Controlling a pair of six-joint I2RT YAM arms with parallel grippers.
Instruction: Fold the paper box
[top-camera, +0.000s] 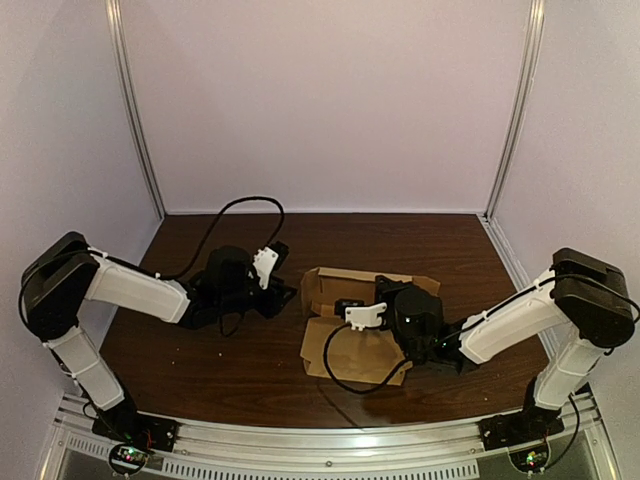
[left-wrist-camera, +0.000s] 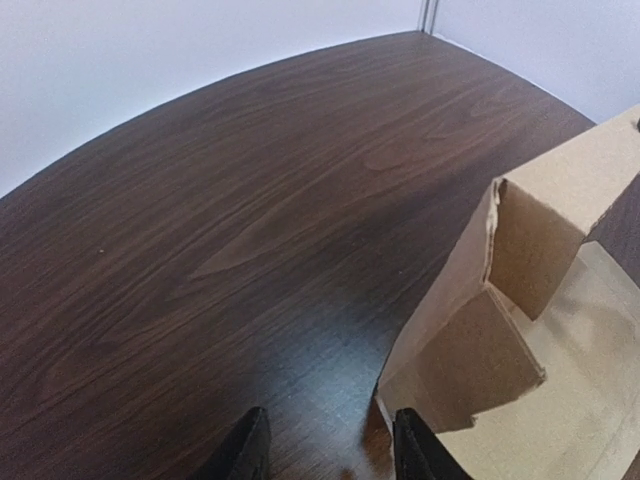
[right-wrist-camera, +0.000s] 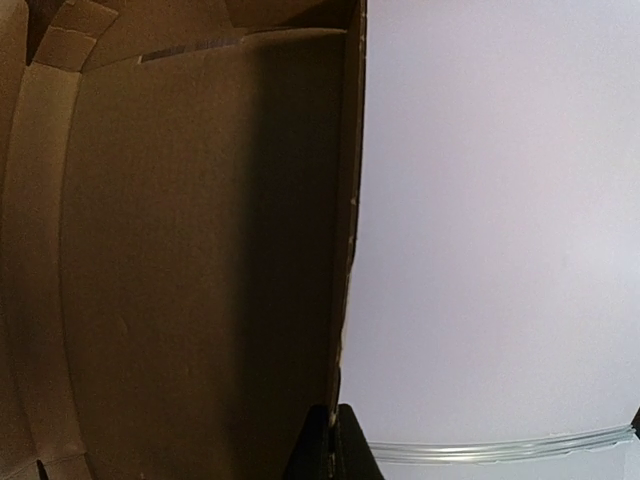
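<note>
A brown cardboard box (top-camera: 352, 322) lies partly unfolded on the dark table, its back wall and left side flaps standing up. My right gripper (top-camera: 352, 306) sits over the box's middle, shut on a raised panel edge (right-wrist-camera: 345, 300), which runs up between its two black fingertips (right-wrist-camera: 331, 450). My left gripper (top-camera: 285, 297) rests low on the table just left of the box, open and holding nothing. In the left wrist view its right fingertip (left-wrist-camera: 420, 448) is close to the box's near left corner (left-wrist-camera: 450, 370), its left fingertip (left-wrist-camera: 248, 452) over bare wood.
The dark wooden table (top-camera: 240, 355) is enclosed by pale walls with metal corner posts (top-camera: 135, 110) at the back. A black cable (top-camera: 235, 210) loops behind the left arm and another (top-camera: 335, 375) curls across the front of the box.
</note>
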